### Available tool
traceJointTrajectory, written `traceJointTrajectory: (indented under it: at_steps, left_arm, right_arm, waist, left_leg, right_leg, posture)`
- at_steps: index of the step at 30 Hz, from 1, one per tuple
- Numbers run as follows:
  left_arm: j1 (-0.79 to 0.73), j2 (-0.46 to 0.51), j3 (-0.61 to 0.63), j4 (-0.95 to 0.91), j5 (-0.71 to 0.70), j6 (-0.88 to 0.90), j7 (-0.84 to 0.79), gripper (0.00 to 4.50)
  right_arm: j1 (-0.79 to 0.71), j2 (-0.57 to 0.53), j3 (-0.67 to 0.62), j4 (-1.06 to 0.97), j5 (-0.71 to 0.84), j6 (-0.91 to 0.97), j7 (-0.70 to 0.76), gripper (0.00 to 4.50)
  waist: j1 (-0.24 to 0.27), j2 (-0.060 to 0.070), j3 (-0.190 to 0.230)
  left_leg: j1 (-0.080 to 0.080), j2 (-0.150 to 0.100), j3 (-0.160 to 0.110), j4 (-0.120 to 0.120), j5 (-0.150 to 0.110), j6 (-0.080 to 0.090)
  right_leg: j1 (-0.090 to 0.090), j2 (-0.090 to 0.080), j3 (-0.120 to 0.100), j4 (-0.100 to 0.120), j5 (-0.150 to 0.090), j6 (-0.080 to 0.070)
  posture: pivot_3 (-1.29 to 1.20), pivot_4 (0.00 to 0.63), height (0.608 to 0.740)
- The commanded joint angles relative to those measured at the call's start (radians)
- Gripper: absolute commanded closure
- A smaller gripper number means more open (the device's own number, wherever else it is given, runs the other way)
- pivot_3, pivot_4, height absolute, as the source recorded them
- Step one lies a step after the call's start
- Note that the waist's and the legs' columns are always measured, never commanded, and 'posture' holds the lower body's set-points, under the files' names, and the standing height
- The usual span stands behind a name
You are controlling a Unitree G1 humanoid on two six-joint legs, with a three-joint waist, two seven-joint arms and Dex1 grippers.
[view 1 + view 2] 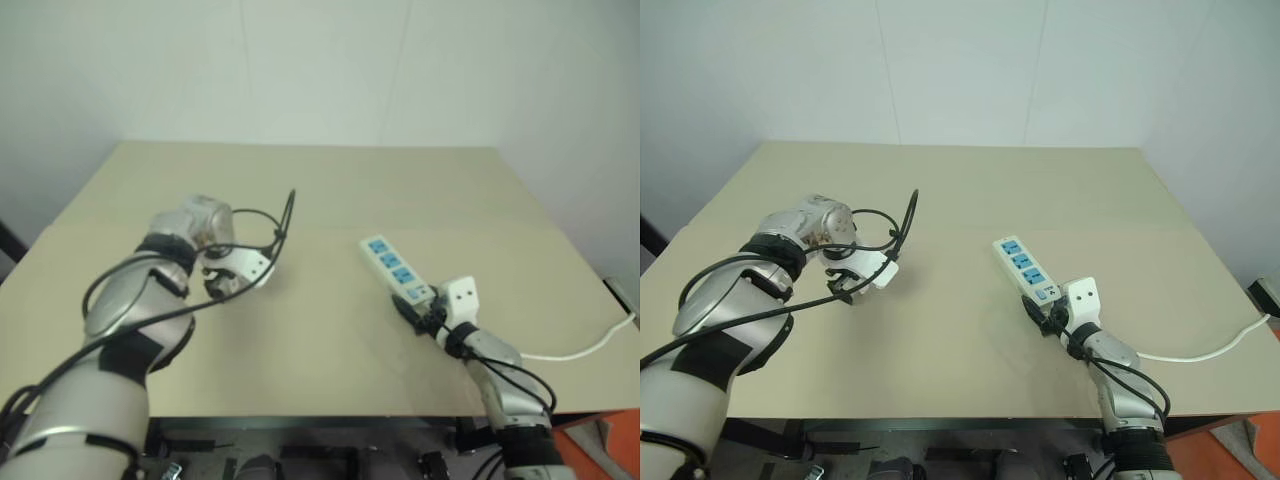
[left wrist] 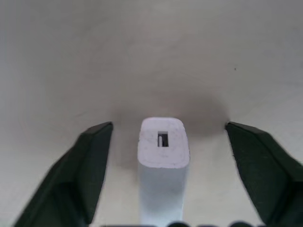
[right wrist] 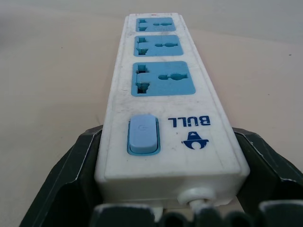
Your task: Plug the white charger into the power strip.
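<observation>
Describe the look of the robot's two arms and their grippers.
Both arms are silver-grey metal with rounded joints, banded by black straps, and loose black cables loop along them. The left gripper and right gripper each have a white boxy block at the wrist, dotted with small dark holes. Their fingers are matte black, broad and wedge-shaped, tapering toward the tips.

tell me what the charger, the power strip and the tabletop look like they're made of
The small white rounded charger block: likely matte moulded plastic, with soft edges and no glare. The long flat white power strip: smooth hard plastic with faint sheen, blue inset socket panels and a printed logo. The beige table: a flat matte top, possibly laminate or board; can't tell which.
</observation>
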Motion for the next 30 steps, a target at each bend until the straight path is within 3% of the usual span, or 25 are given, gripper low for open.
traceJointTrajectory:
  at_steps: [1,6,13,18,19,24,27,30]
  left_arm:
    - [-0.03,-0.003,0.001,0.005,0.037,-0.02,0.04,1.81]
    - [-0.024,-0.012,-0.001,0.018,0.072,-0.011,0.094,3.43]
    - [-0.042,-0.004,0.069,0.01,0.027,-0.006,0.093,3.48]
    - [-0.061,0.0,0.337,-0.036,-0.276,-0.008,-0.19,3.48]
    - [-0.06,-0.004,0.398,-0.052,-0.393,0.033,-0.234,3.48]
    - [0.002,-0.015,0.582,-0.164,-0.828,0.282,-0.27,3.48]
    - [0.047,-0.018,0.641,-0.213,-0.95,0.396,-0.27,3.48]
    - [0.148,0.003,0.595,-0.334,-1.086,0.53,-0.27,3.48]
  right_arm:
    - [0.003,-0.011,0.017,0.004,-0.006,0.021,0.016,1.09]
    - [-0.001,-0.013,0.017,0.005,-0.006,0.023,0.017,1.09]
    - [-0.002,-0.031,0.024,0.005,-0.001,0.012,0.053,1.09]
    - [-0.026,-0.074,0.037,0.002,0.032,-0.002,0.168,1.09]
    - [-0.044,-0.09,0.049,0.007,0.04,-0.004,0.215,1.09]
    - [-0.137,-0.138,0.136,0.042,0.047,-0.023,0.42,1.09]
    - [-0.183,-0.141,0.194,0.062,0.032,-0.05,0.516,1.09]
    - [-0.244,-0.126,0.269,0.08,0.026,-0.069,0.624,1.09]
  waist:
    - [0.0,0.0,0.0]
    - [0.001,0.0,0.0]
    - [0.002,0.0,0.0]
    - [-0.001,0.0,0.0]
    - [-0.002,0.0,0.0]
    - [-0.013,-0.001,0.0]
    - [-0.025,0.0,0.0]
    - [-0.034,0.0,0.0]
  left_leg:
    - [0.0,0.0,0.0,0.0,0.0,0.0]
    - [0.002,0.0,0.0,0.0,0.0,0.0]
    - [0.003,0.0,0.0,0.0,0.0,0.0]
    - [-0.001,0.0,0.0,0.001,0.0,0.0]
    - [-0.002,0.0,0.0,0.001,0.0,0.001]
    - [-0.002,0.0,0.0,0.001,0.0,0.001]
    - [-0.001,0.0,-0.002,0.002,0.0,0.001]
    - [-0.001,0.0,-0.003,0.002,0.0,0.001]
  right_leg:
    - [0.0,0.0,0.0,0.0,0.0,0.0]
    - [0.002,0.0,0.0,0.001,0.0,0.001]
    - [0.003,0.0,0.0,0.001,0.0,0.001]
    - [-0.001,0.0,-0.001,0.0,0.002,-0.004]
    - [-0.001,0.0,-0.001,0.0,0.003,-0.005]
    - [-0.002,0.0,0.0,0.001,0.003,-0.004]
    - [-0.002,0.0,0.0,0.002,0.002,-0.004]
    - [-0.002,0.0,0.001,0.003,0.003,-0.004]
  posture:
    - [0.0,0.15,0.74]
    - [0.0,0.15,0.74]
    - [0.0,0.15,0.74]
    - [0.0,0.15,0.74]
    - [0.0,0.15,0.74]
    - [0.0,0.15,0.74]
    - [0.0,0.15,0.74]
    - [0.0,0.15,0.74]
